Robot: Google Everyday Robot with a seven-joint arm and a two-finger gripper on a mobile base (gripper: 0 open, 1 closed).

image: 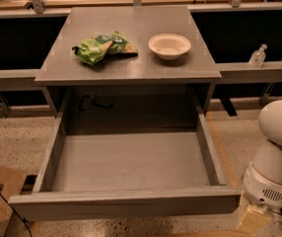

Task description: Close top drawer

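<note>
Nothing done as yet: top drawer standing fully out, whole push remaining, gripper low beside its front corner (grip state impossible to tell).

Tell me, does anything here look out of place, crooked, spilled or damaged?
Only the top drawer stands out: it is pulled far out from under the tabletop, though it sits straight. The green bag and white bowl lie tidy, nothing spilled. The gripper is low at the right, near the drawer's front corner.
</note>
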